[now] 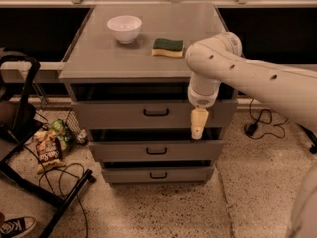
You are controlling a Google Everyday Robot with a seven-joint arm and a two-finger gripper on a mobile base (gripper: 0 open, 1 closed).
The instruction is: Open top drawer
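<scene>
We see the grey metal top drawer [124,115] with its black bar handle [156,112] just under the grey counter [94,58]. The cream claw [198,125] hangs before its right end, pointing down; we cannot tell whether it is released or clenched.

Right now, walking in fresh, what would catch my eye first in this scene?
The big white arm reaching in from the right, its gripper hanging before the top drawer, right of its black handle. Next, a white bowl and green-topped sponge on the grey cabinet top.
</scene>
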